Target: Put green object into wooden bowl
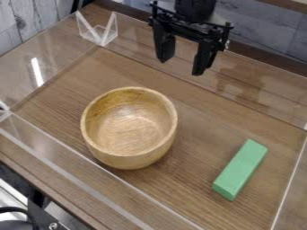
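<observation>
The green object (241, 168), a flat bright green block, lies on the wooden tabletop at the front right, angled toward the back right. The wooden bowl (128, 126), round and light tan with a thick rim, stands left of centre with nothing in it. My gripper (185, 56) hangs in the air at the back, pointing down, its black fingers (162, 47) spread apart and nothing between them. It is well behind both the bowl and the green block, touching neither.
Low clear plastic walls (36, 67) ring the table on all sides. A clear folded plastic piece (96, 29) stands at the back left corner. Bare wood (228, 108) lies between the bowl, the block and the back wall.
</observation>
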You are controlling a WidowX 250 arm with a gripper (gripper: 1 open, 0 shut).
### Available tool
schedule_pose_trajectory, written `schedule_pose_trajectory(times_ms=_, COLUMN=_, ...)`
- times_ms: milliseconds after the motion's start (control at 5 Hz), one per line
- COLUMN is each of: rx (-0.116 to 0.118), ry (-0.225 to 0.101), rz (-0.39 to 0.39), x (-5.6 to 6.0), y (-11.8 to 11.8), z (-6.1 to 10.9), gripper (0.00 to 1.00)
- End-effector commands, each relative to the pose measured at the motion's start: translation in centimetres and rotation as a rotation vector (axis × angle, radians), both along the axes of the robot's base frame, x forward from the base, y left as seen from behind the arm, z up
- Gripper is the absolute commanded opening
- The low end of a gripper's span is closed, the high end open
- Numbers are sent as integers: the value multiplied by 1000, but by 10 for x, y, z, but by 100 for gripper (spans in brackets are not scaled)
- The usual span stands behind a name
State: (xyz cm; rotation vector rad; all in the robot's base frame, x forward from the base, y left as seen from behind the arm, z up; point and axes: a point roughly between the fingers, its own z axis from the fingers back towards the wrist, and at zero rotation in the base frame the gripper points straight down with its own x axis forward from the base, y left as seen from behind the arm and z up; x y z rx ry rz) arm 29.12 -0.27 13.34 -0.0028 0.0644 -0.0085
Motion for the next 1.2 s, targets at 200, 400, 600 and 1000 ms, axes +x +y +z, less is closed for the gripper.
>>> schedule_pose_trajectory(times_ms=200, rx=-16, ry=42, rz=-55, x=-33, y=-31, z=-25, gripper=100)
schedule_pose_trajectory(times_ms=400, rx=-14, ry=28, rz=-92, x=-50, y=-55, z=-39, gripper=100)
schedule_pose_trajectory(times_ms=600, rx=-11, ry=0, rz=-81, x=-52, y=-79, z=-38, gripper=100)
schedule_pose_trajectory(times_ms=1000, rx=-1, ry=-48, rz=-9, x=-56, y=-88, z=-53, gripper=100)
